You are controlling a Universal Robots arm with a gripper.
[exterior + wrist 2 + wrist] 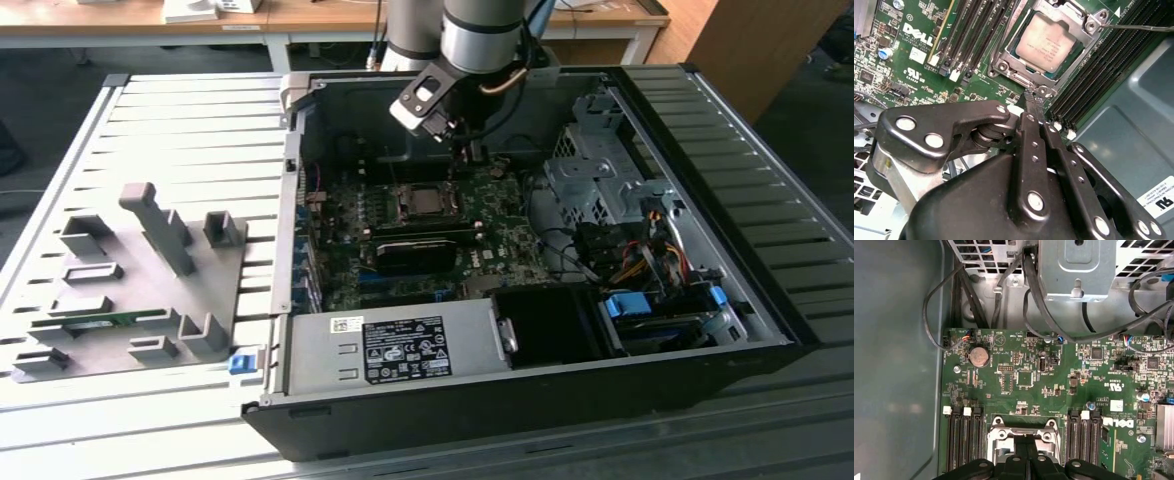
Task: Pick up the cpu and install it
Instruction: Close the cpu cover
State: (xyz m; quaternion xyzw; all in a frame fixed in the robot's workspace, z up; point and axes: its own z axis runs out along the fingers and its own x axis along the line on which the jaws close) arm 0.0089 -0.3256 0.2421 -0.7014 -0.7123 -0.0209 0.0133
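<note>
End effector (1033, 100) inside computer case (534, 420), fingers pinched together, nothing visible between them. Tips at corner of socket frame (1001, 65), contact unclear. cpu (1046, 42) lies flat in that socket on motherboard (909, 55), metal top up, just ahead of tips. Square, no long axis. Case takes table (174, 130) side toward exterior view's right. Fixture blocks (160, 230) well apart on the opposite side.
</note>
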